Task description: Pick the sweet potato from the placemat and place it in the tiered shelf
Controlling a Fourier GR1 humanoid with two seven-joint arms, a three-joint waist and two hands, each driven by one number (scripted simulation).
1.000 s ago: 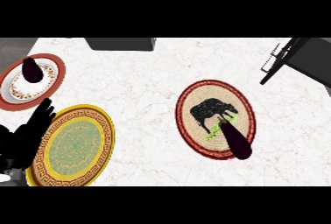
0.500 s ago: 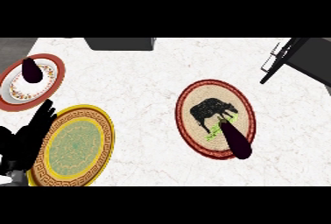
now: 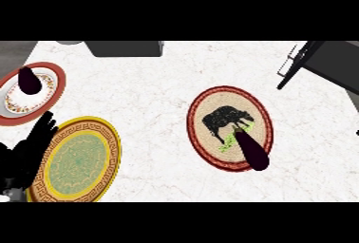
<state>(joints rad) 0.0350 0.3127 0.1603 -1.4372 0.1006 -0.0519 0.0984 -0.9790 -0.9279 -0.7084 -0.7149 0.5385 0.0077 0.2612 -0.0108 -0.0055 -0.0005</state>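
The sweet potato (image 3: 251, 149) overhangs the placemat (image 3: 210, 107)'s lower-right rim; left hand (image 3: 32, 147) rests spread at left edge.

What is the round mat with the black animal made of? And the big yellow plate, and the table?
The round placemat looks woven, like straw or fabric: matte tan middle, dark red rim, black animal print. The yellow plate looks like glazed ceramic, with a patterned gold border and a green centre, though I can't be sure. The counter looks like polished white marble, going by its faint grey veins.
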